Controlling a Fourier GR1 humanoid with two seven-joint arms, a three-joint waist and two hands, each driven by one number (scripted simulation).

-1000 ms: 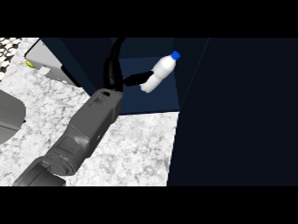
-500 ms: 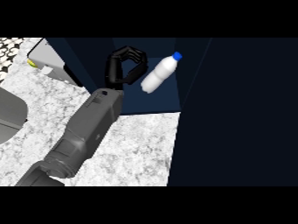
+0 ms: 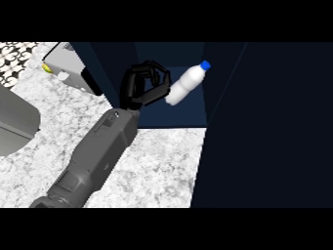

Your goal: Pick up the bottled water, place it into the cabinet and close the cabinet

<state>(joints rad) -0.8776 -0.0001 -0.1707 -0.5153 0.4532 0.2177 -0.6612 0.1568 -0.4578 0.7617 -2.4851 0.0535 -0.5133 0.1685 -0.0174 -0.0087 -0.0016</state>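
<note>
The bottled water, white with a blue cap, lies tilted inside the dark open cabinet, cap pointing up and right. My left hand is just left of the bottle at the cabinet's mouth, with no gap showing between them. Its fingers are curled and hold nothing. The grey forearm runs down to the lower left over the speckled counter. My right hand shows nowhere in the head view.
A wide dark panel, which looks like the cabinet's open door, fills the right side. A white box with a yellow spot stands at the upper left. A grey sink-like basin sits at the left edge.
My left hand has let go of the bottle and drawn back to the left, its fingers curling in. The bottle stays tilted in the cabinet.
</note>
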